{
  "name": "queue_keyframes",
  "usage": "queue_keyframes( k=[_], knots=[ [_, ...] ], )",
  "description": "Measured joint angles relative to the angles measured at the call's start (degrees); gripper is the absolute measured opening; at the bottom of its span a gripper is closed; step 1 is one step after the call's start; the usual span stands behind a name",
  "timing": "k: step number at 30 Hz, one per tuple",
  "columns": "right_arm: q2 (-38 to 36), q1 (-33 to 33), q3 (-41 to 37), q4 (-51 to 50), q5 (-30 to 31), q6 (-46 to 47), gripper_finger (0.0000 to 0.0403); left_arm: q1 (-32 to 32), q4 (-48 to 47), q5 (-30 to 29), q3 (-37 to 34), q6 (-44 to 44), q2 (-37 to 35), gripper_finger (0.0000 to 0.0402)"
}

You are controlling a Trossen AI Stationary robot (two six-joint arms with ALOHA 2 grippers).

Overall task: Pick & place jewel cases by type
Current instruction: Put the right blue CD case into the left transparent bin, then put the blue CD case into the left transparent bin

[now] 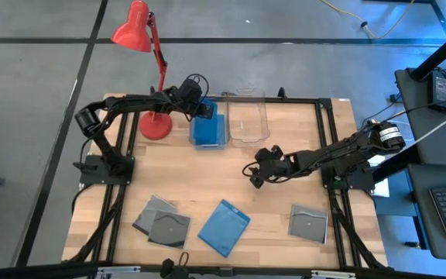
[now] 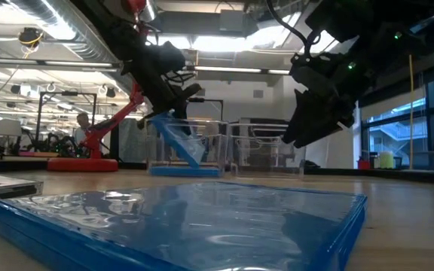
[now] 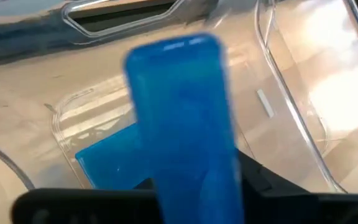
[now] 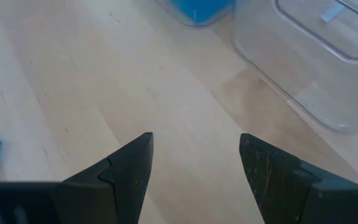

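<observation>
My left gripper is shut on a bright blue jewel case over the left clear bin at the table's far side. A second blue case lies flat on that bin's floor. My right gripper hangs open over bare wood at mid-table, holding nothing. Near the front edge lie two overlapping smoky grey cases, a blue case and one more grey case, all flat on the table. My left gripper pinches the blue case between its two fingers, one on each flat face, at the case's upper end. The fingers slant down from the table's left. The case tilts steeply, its lower end down inside the bin; whether it touches the case below I cannot tell.
An empty second clear bin stands just right of the first. A red desk lamp stands left of the bins, its stem close behind my left arm. Bare wood stretches across the table's middle.
</observation>
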Motion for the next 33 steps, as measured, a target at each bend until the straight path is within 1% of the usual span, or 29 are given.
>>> queue_keyframes(
  k=[9, 13, 15, 20, 24, 33],
  knots=[
    [0.0, 0.0, 0.0, 0.0, -0.3, -1.2, 0.0243, 0.7, 1.5, 0.0, 0.8, -0.6, -0.3, 0.0139],
    [0.0, 0.0, 0.0, 0.0, -0.4, -1.2, 0.0243, 1.2, 1.6, 0.1, 1.6, -0.6, -0.3, 0.016],
    [0.0, 0.0, 0.0, 0.0, -0.4, -1.2, 0.0243, 1.3, 1.6, 0.7, 2.2, -0.6, -0.3, 0.0164],
    [0.0, 0.0, 0.0, 0.0, -0.4, -1.0, 0.0243, 1.6, 1.6, 6.2, 4.5, -0.3, -0.3, 0.0165],
    [0.0, 0.0, 0.0, -0.1, -0.4, -1.1, 0.0243, 1.1, 1.7, 9.4, 7.0, -0.3, -1.2, 0.0162],
    [0.0, 0.0, 0.0, -0.1, -0.4, -1.1, 0.0243, -3.3, 1.1, 9.1, 8.9, 1.8, -7.7, 0.0166]
  ],
)
